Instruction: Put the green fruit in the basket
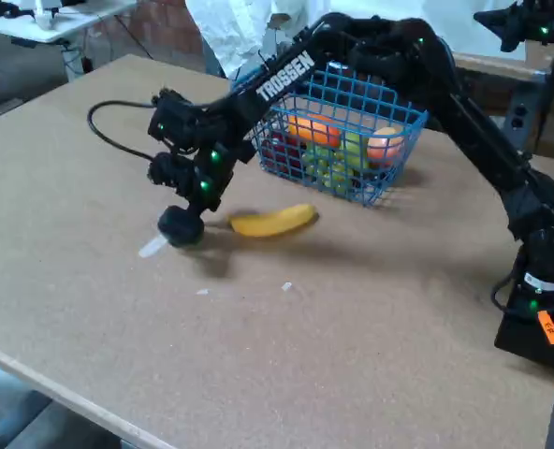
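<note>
On the brown surface (286,365), nearest the fixed view, the fingers (182,224) are at the green fruit (181,225) on the board; just right lies a banana (273,222); farther back stands the basket (389,164), holding other fruit.

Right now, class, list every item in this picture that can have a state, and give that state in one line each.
Small dark green glossy fruit: at the black gripper's tip, resting on the tabletop, not in the basket.
Black gripper: lowered at the fruit; open or shut unclear.
Blue wire-mesh basket: upright, holding several fruits.
Yellow banana: lying flat on the table, outside the basket.
</note>
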Controlling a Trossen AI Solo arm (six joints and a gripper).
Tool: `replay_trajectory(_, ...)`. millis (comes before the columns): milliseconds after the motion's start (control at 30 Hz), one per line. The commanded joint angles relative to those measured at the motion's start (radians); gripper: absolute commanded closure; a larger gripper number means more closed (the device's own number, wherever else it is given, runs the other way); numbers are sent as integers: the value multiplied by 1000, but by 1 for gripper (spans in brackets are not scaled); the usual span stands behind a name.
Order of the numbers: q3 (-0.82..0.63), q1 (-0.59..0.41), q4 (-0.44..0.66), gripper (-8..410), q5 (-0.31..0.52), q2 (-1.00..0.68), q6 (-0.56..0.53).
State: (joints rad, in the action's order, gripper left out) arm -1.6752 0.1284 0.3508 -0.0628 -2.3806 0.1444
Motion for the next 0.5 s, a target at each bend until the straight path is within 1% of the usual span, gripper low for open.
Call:
replay_trajectory(0,0,0,-15,48,1,0,-21)
replay_trajectory(233,0,2,-33,55,0,1,-14)
replay_trajectory(367,0,2,-34,78,0,1,-10)
replay_trajectory(467,0,3,-34,107,-2,1,-8)
